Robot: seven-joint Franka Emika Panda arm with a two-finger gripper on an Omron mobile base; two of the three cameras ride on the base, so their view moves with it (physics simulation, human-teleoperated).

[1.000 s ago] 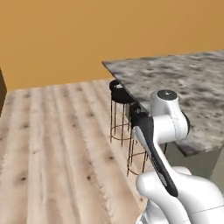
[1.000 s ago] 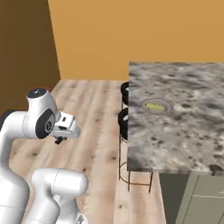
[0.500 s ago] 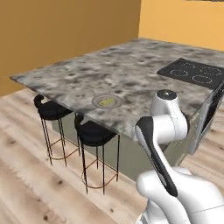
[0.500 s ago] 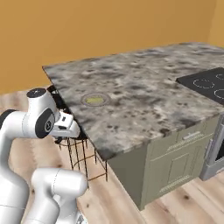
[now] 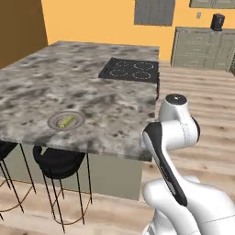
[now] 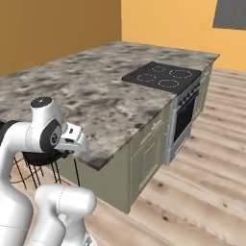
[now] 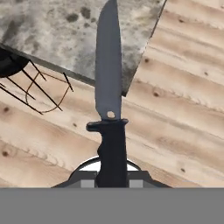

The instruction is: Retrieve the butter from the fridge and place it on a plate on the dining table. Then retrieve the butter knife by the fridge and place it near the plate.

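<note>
We saw the dining table [image 5: 92,92] was a mottled grey-brown stone, pretty matt, with a flat black cooktop [image 5: 131,69] that looked like smooth glass set into it. The butter knife [image 7: 109,96] had a dull grey metal-looking blade and a matt black handle, and the floor [image 7: 175,109] under it was pale knotty wood planks. The stools [image 5: 57,163] looked like thin black wire legs with smooth dark seats, and the butter [image 5: 67,121] sat matt yellow on a dull grey-brown plate [image 5: 55,123].

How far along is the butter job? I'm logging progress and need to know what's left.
Done: the butter lies on the plate on the dining table. In hand: the gripper is shut on the butter knife, blade pointing out over the table's corner and the wooden floor. Left: bring the knife over the table and set it down near the plate.
</note>
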